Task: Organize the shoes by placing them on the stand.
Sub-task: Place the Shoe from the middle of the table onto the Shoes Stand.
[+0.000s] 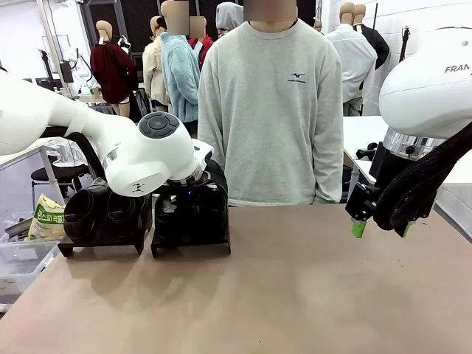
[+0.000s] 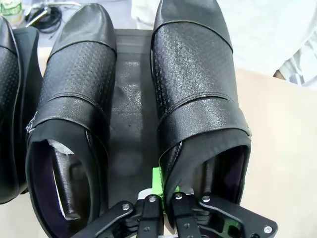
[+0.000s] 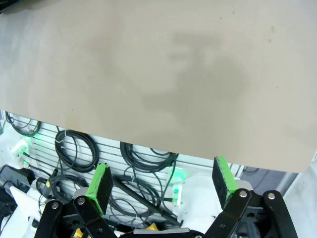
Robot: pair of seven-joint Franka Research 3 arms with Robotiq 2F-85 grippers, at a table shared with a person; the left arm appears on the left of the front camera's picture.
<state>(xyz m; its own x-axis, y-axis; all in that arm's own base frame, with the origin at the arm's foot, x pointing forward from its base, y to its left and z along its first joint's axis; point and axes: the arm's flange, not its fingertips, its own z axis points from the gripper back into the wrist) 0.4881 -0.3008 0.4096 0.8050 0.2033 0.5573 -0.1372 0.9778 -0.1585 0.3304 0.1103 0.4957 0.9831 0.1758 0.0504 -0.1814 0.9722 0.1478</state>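
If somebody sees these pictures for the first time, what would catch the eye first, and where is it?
Probably the glossy black leather-like shoes standing side by side on the dark stand at the table's left. The left gripper is shut on the back rim of the right-hand shoe. A person in a grey sweatshirt stands at the far side, and the right gripper hangs open over the brown table.

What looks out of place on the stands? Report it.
Nothing stands out. The shoes sit upright, side by side on the black stand; the left gripper is shut on the collar of the right-hand shoe.
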